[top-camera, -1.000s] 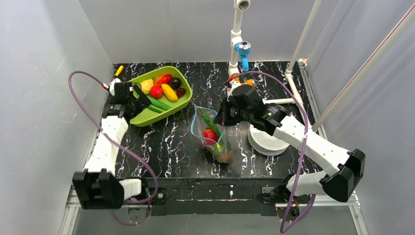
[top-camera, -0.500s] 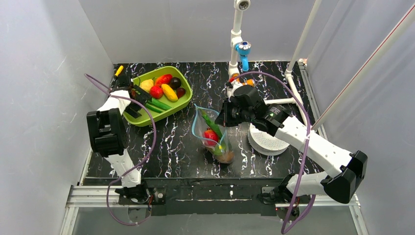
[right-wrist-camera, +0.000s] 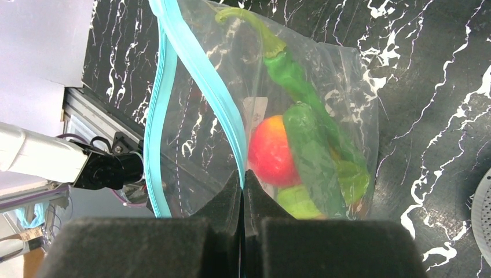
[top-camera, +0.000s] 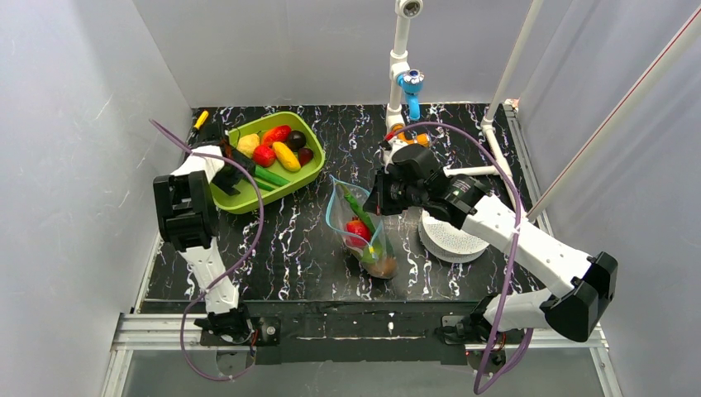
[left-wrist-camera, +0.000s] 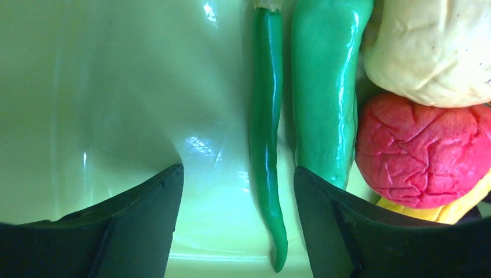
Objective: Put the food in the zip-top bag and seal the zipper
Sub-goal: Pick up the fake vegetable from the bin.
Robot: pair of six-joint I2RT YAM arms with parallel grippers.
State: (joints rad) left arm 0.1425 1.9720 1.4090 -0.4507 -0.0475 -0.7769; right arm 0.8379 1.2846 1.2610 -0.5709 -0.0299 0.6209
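Pinching the zipper [right-wrist-camera: 149,145] of the zip-top bag [top-camera: 337,213] at frame centre with the right gripper [right-wrist-camera: 243,176] clamped tight; hovering the left gripper [left-wrist-camera: 237,171], spread wide and empty, over a green chili [left-wrist-camera: 266,145] in the upper-left lime-green tray [top-camera: 240,201].

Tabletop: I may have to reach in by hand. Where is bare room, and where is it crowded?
Bare: the table between the tray and the bag, and the near strip in front of the bag. Crowded: the bag's right side, where the right hand pinches the zipper beside the white disc, and the tray, with food under the left hand.
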